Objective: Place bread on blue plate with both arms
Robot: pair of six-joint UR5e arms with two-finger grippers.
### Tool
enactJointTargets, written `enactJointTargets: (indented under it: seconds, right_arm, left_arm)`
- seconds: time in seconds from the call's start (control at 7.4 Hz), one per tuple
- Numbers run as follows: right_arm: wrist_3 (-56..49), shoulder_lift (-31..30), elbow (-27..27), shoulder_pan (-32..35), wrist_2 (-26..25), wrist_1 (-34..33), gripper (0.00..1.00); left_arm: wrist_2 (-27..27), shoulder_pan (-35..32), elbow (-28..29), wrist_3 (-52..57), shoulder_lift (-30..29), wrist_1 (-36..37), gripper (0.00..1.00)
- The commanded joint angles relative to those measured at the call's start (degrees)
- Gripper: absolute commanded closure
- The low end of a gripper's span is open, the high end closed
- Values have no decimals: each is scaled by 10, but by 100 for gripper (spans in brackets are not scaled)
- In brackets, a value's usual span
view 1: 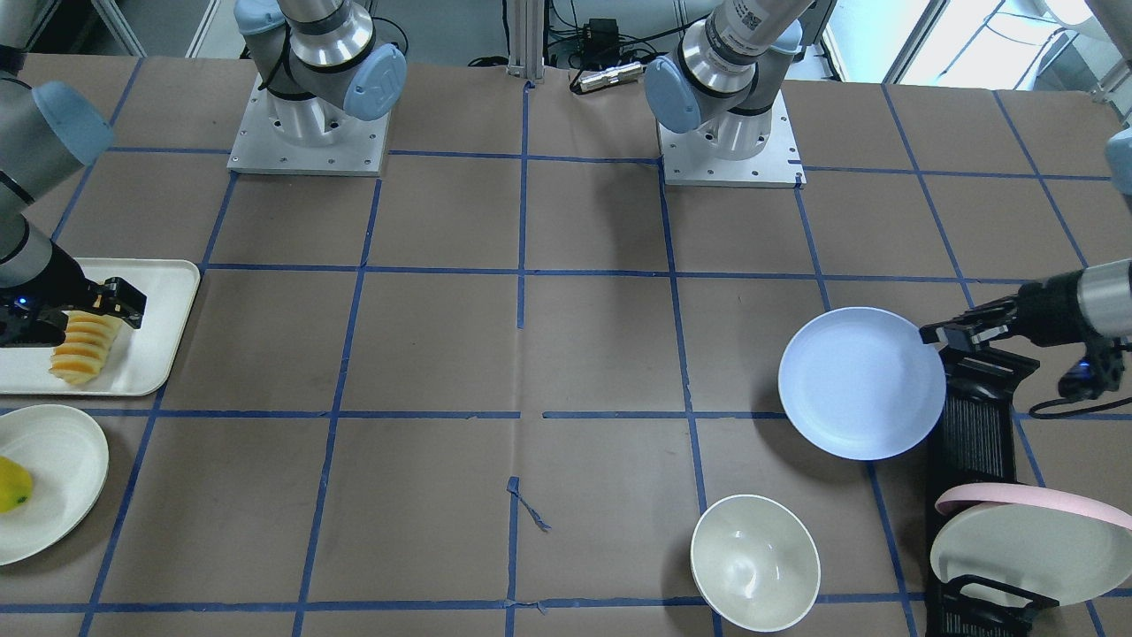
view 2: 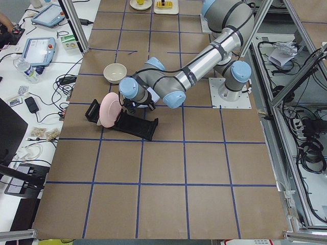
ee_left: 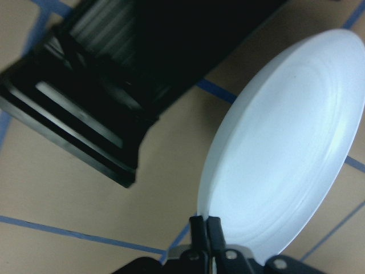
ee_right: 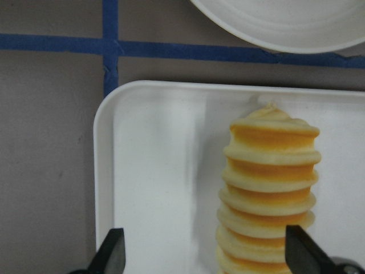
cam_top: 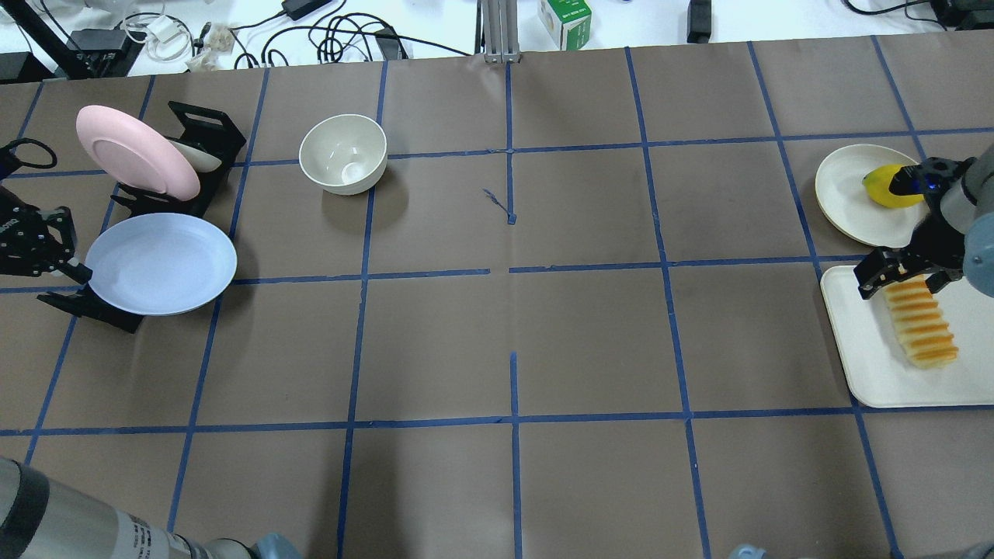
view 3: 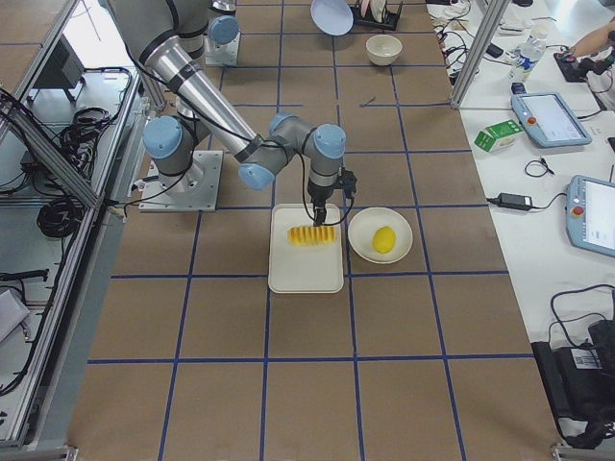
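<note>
The bread (cam_top: pixel 920 322), a ridged yellow-orange loaf, lies on the white tray (cam_top: pixel 870 373) at the right. My right gripper (cam_top: pixel 903 278) is open and straddles the loaf's far end. In the right wrist view one finger (ee_right: pixel 111 254) stands well left of the bread (ee_right: pixel 268 188) and the other close on its right. My left gripper (cam_top: pixel 78 270) is shut on the rim of the blue plate (cam_top: pixel 159 264). It holds the plate above the table by the rack. The left wrist view shows the gripper (ee_left: pixel 205 228) pinching the plate (ee_left: pixel 285 154).
A black dish rack (cam_top: pixel 198 132) holds a pink-rimmed plate (cam_top: pixel 132 151) at the far left. A cream bowl (cam_top: pixel 343 154) stands beside it. A white plate (cam_top: pixel 842 190) with a yellow-green fruit (cam_top: pixel 881 186) lies just beyond the tray.
</note>
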Motion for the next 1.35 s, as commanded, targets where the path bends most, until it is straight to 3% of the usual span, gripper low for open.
enactJointTargets:
  seconds: [0.0, 0.41, 0.54, 0.68, 0.81, 0.95, 1.22]
  right_arm:
    - [-45, 7, 1, -34, -10, -14, 0]
    - [-45, 47, 1, -41, -3, -14, 0]
    - [-48, 47, 0, -41, -2, -14, 10]
    - [-49, 50, 0, -41, -9, -20, 62]
    - [-47, 53, -1, -41, -11, -31, 98]
    - [-46, 49, -5, -41, -13, -35, 100]
    - [-44, 46, -40, -34, -7, -24, 100]
  left_arm:
    - [-62, -93, -48, -112, 37, 6, 100]
    - [-72, -247, -55, -177, 62, 26, 100]
    - [-73, -299, -55, -215, 52, 73, 100]
    - [-72, -358, -56, -252, 46, 129, 100]
    - [-74, -406, -56, -285, 37, 197, 100]
    - [-72, -425, -72, -307, 23, 239, 100]
    - [-77, -425, -155, -303, 5, 406, 100]
